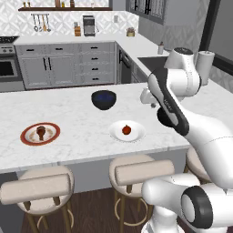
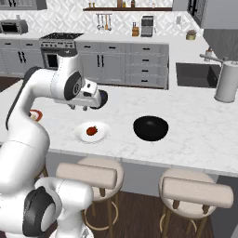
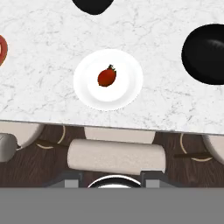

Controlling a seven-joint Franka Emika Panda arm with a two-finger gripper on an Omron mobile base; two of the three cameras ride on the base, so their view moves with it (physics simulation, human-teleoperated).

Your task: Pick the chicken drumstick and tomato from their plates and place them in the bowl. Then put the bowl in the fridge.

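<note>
End effector (image 2: 83, 108) hovering above worktop (image 3: 166, 105), aperture unclear; tomato (image 3: 106, 76) on white plate (image 3: 127, 92) below it, black bowl (image 3: 205, 54) off to one side.

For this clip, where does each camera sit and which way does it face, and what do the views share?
Left base view: behind the arm on its left, facing forward over the island; arm at lower right; chicken drumstick on the red-rimmed plate.
Right base view: behind on its right; arm at left; black bowl.
Hand view: looks down along the gripper at the counter edge and stools.
Shared: all three show the tomato on the white plate.
</note>
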